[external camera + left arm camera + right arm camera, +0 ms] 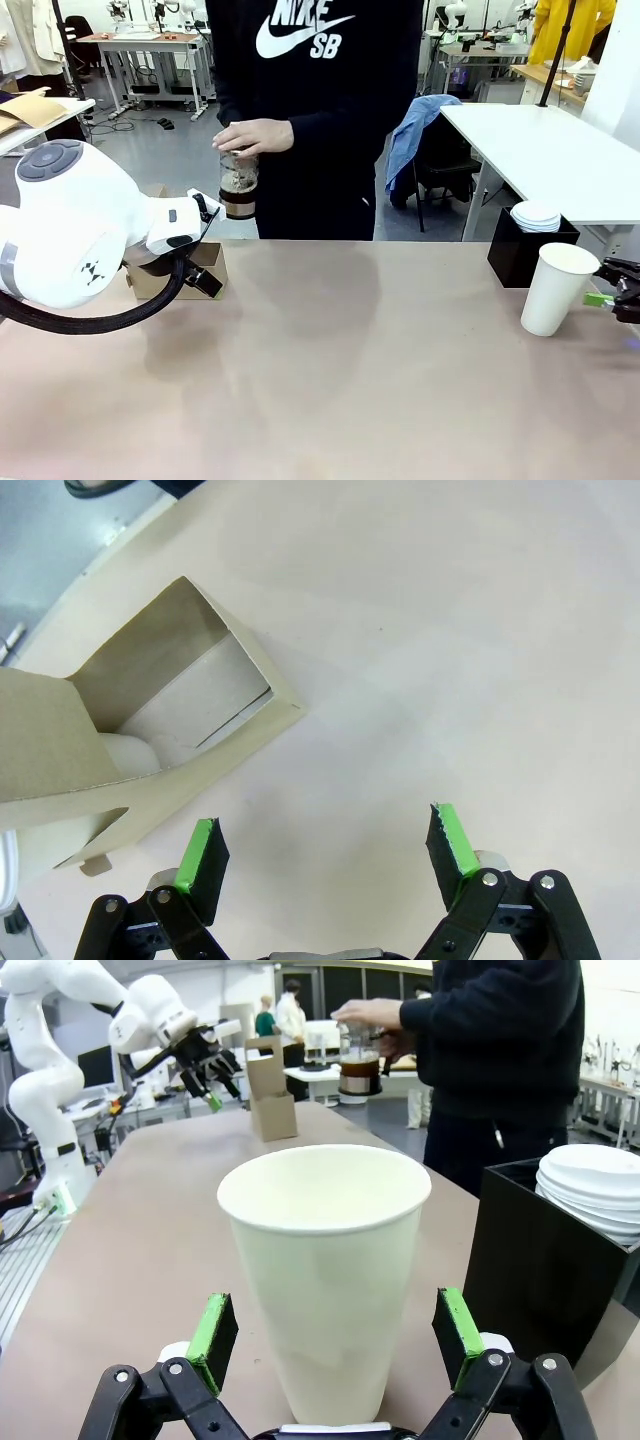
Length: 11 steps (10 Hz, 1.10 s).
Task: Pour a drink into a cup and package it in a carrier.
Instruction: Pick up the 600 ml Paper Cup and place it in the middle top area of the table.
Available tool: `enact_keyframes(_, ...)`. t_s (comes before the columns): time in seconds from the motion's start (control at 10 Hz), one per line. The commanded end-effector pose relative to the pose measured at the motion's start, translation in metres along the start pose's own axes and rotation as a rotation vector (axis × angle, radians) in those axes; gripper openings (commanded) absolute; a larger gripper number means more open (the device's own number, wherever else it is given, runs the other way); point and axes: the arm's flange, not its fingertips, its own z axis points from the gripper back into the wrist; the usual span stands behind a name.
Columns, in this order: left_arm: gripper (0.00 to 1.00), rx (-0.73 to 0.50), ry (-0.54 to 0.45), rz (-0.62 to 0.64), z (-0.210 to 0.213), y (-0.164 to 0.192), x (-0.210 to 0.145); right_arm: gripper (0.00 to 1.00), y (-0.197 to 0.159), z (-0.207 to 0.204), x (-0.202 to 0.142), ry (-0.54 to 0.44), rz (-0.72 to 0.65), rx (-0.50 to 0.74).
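Note:
A person at the far side holds the glass jug of dark drink [238,186] above the table edge, one hand on its lid. The tall white cup [556,288] stands upright at the right. My right gripper [612,298] is open beside it; in the right wrist view the cup [325,1270] stands between the green pads [212,1328] with a gap on each side. The brown carrier [185,268] sits at the left, partly hidden by my left arm. My left gripper [328,840] hangs open over bare table just beside the carrier [150,730].
A black box [530,258] holding stacked white lids [536,215] stands just behind the cup. The tan table [330,380] is bare across its middle. A white table and a chair with blue cloth stand beyond at the right.

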Motion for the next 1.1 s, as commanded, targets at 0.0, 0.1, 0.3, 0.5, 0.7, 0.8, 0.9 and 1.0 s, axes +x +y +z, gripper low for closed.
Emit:
enact_keyframes(0.0, 1.00, -0.001, 0.000, 0.001, 0.000, 0.000, 0.000, 1.00, 0.002, -0.011, -0.009, -0.008, 0.022, -0.024)
enact_keyframes(0.1, 1.00, -0.001, 0.000, 0.001, 0.000, 0.000, 0.000, 1.00, 0.003, -0.014, -0.012, -0.018, 0.016, -0.008)
enact_keyframes(0.3, 1.00, -0.001, 0.000, 0.001, 0.000, 0.000, 0.000, 1.00, 0.001, -0.025, -0.018, -0.005, 0.010, 0.004)
enact_keyframes(0.5, 1.00, -0.001, 0.000, 0.001, 0.000, 0.000, 0.000, 1.00, -0.003, -0.040, -0.024, -0.004, 0.009, 0.023)
enact_keyframes(0.7, 1.00, -0.001, 0.000, 0.001, 0.000, 0.000, 0.000, 1.00, -0.004, -0.052, -0.027, -0.014, 0.005, 0.044)
enact_keyframes(0.8, 1.00, -0.001, 0.000, 0.001, 0.000, 0.000, 0.000, 1.00, -0.005, -0.060, -0.028, -0.013, -0.001, 0.055)
enact_keyframes(0.9, 1.00, -0.001, 0.000, 0.001, 0.000, 0.000, 0.000, 1.00, -0.006, -0.064, -0.029, -0.020, -0.011, 0.055)
enact_keyframes(1.0, 1.00, -0.001, 0.000, 0.001, 0.000, 0.000, 0.000, 1.00, -0.008, -0.068, -0.029, -0.034, -0.018, 0.054)
